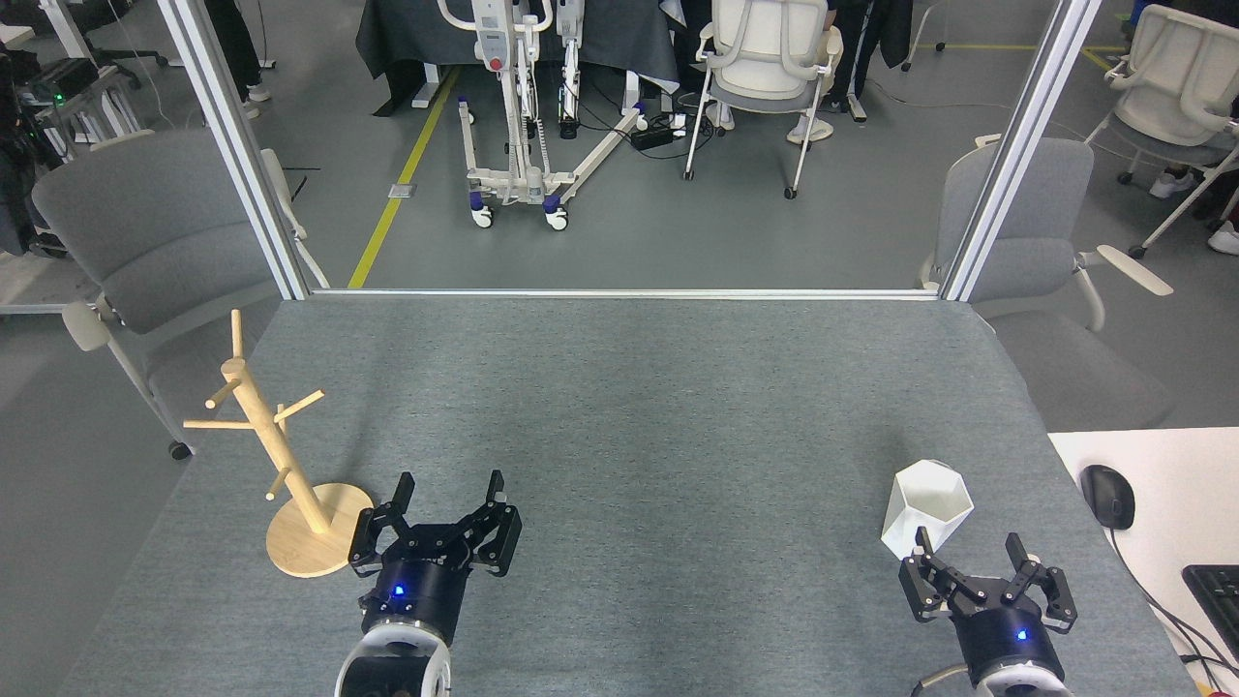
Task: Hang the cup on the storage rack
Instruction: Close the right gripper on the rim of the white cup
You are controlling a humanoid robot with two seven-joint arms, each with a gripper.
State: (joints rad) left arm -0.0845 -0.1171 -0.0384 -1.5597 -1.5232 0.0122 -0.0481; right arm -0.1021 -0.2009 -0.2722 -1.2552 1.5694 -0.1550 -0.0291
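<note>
The white faceted cup [924, 508] stands upright on the grey table at the right, its hexagonal rim up; its handle does not show. My right gripper [969, 545] is open just in front of the cup, apart from it, with nothing between its fingers. The light wooden storage rack [276, 455] stands at the left on its round base, post upright, pegs bare. My left gripper [450, 482] is open just right of the rack's base, holding nothing.
The grey table [629, 407] ends at a metal frame at the back. A white desk with a black mouse [1108, 496] and keyboard [1218, 590] adjoins the right side. Grey chairs stand beside both table edges.
</note>
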